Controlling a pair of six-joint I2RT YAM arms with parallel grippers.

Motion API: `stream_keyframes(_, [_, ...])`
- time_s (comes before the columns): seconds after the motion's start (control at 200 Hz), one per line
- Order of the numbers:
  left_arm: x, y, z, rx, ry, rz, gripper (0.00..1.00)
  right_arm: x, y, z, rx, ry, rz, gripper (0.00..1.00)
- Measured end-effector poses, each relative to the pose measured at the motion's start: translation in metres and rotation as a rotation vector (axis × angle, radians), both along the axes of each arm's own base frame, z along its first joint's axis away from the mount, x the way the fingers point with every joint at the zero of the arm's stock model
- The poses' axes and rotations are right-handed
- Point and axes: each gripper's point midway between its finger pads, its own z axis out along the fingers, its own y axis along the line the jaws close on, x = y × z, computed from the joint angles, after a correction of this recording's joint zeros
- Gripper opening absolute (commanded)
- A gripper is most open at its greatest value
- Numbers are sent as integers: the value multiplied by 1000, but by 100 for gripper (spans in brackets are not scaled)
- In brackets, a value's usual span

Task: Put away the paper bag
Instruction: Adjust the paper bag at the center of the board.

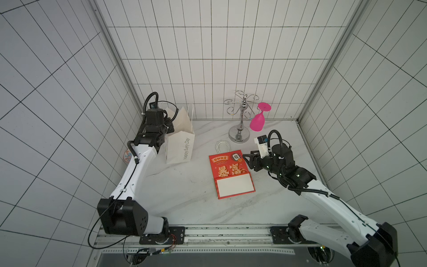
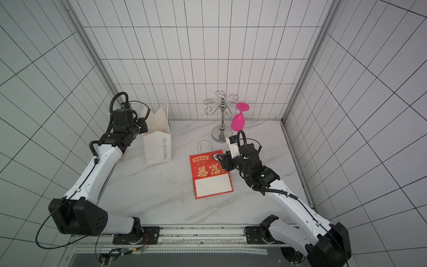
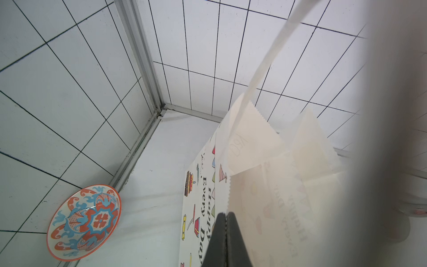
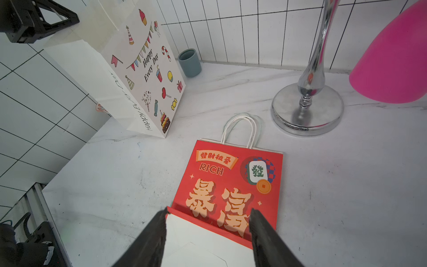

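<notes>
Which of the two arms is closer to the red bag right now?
Right. The right gripper, open, is at the red bag's edge; the left gripper is far off, shut on the white bag.

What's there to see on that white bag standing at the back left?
The white paper bag stands upright and open toward the back left of the marble table. It has thin-looking paper, a zigzag-cut rim and a flat white strap handle. "Happy Every Day" runs up its narrow side; its broad face shows party drawings: bunting, hats, sweets, cake. The left pincer is shut on its rim.

Robot lab cell: grid-tiled walls (image 1: 208, 57) enclose a marble tabletop (image 1: 184, 198).
</notes>
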Motion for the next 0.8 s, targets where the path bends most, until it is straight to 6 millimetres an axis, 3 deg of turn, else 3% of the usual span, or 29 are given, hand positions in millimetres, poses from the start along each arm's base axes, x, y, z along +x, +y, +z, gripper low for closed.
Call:
stream_keyframes(0.325, [-25,-7,-27,-218,4,103,0,-1,-2,-1,-16,-3,1,58])
stream_keyframes(0.605, [-64,-37,-15,-412,-99,290,0,-7,5,-3,-42,-20,49,58])
stream_keyframes(0.8, [-86,-49,-25,-506,-122,430,0,-14,12,-5,-56,-31,88,58])
